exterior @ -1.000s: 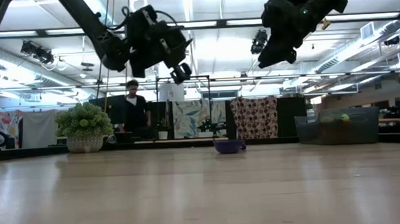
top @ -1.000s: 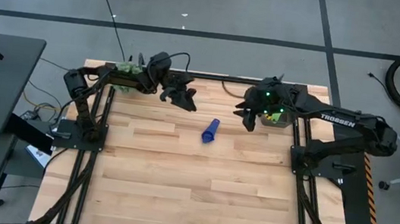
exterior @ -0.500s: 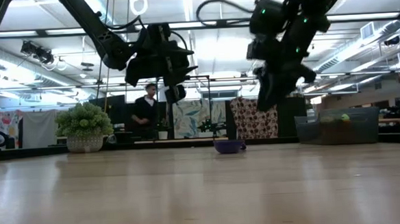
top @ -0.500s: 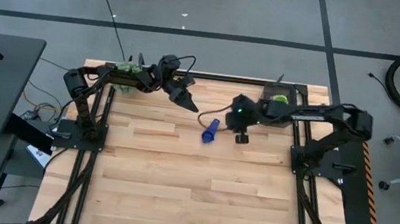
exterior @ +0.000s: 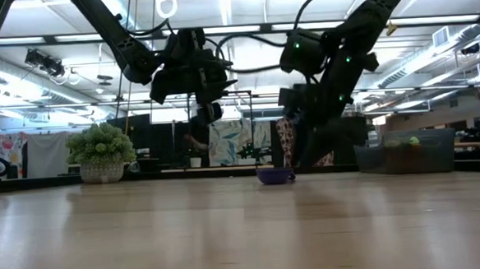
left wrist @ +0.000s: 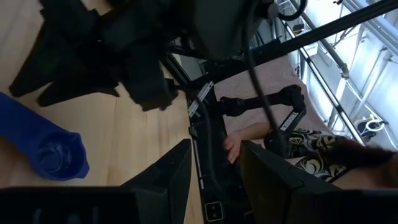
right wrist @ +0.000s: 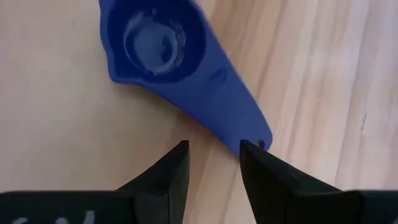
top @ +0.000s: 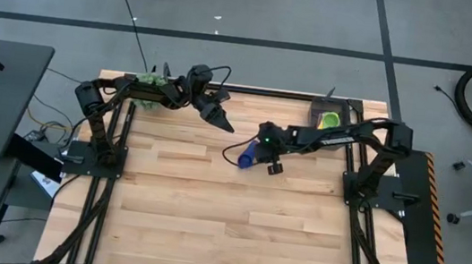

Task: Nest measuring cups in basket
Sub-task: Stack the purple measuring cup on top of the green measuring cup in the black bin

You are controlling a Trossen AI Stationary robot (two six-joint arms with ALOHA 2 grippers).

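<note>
High view: right tool point(top: 262, 153) stretched low over blue cup point(top: 248, 154), fingers parted, gripping nothing; left tool point(top: 224, 122) parted.

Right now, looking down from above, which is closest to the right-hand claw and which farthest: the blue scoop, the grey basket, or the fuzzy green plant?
Measured from the right gripper in the high view:
1. The blue measuring cup, lying on the table right beside the gripper, mid-table.
2. The basket, at the table's far right corner, with cups inside.
3. The fuzzy green plant, at the far left corner behind the left arm.
</note>
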